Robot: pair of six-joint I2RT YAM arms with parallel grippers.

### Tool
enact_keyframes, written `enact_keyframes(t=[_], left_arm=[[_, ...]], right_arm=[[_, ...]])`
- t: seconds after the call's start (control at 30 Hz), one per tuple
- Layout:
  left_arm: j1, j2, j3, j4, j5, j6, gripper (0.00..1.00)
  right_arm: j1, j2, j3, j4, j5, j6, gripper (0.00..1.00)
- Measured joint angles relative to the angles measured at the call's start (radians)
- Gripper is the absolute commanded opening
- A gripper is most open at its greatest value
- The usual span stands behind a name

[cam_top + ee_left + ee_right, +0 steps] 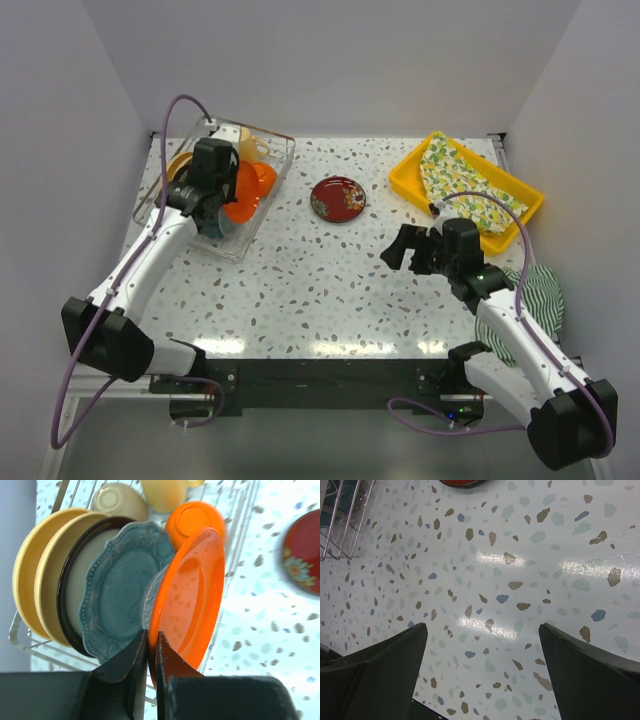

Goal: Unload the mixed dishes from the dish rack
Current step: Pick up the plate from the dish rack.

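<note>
The dish rack (pixel 283 160) stands at the table's far left. In the left wrist view, plates stand on edge in it: two tan-yellow ones (pixel 30 575), a dark brown one with a cream face (pixel 70 585), a teal one (pixel 120 585) and an orange plate (pixel 192 595). Behind them are an orange bowl (pixel 192 517), a white bowl (pixel 117 500) and a cream mug (pixel 162 492). My left gripper (pixel 152 635) is shut on the orange plate's rim (pixel 243 192). My right gripper (pixel 405 247) hovers open over bare tabletop, its jaws wide apart (pixel 482 627) with nothing between them.
A dark red plate (pixel 337 198) lies flat on the table right of the rack. A yellow tray (pixel 410 180) with a lemon-print cloth sits at the far right. A green striped cloth (pixel 540 295) lies at the right edge. A corner of the rack (pixel 340 520) shows in the right wrist view.
</note>
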Motion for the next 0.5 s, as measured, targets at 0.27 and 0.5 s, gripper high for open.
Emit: enact_keyframes(t=[0.27, 0.5], left_arm=[[-0.003, -0.165, 0.000, 0.022, 0.162, -0.114, 0.00], [-0.003, -0.308, -0.168, 0.163, 0.405, -0.302, 0.00]], right_arm=[[0.000, 0.013, 0.000, 0.068, -0.115, 0.029, 0.98], [0.009, 0.014, 0.000, 0.217, -0.255, 0.105, 0.98]])
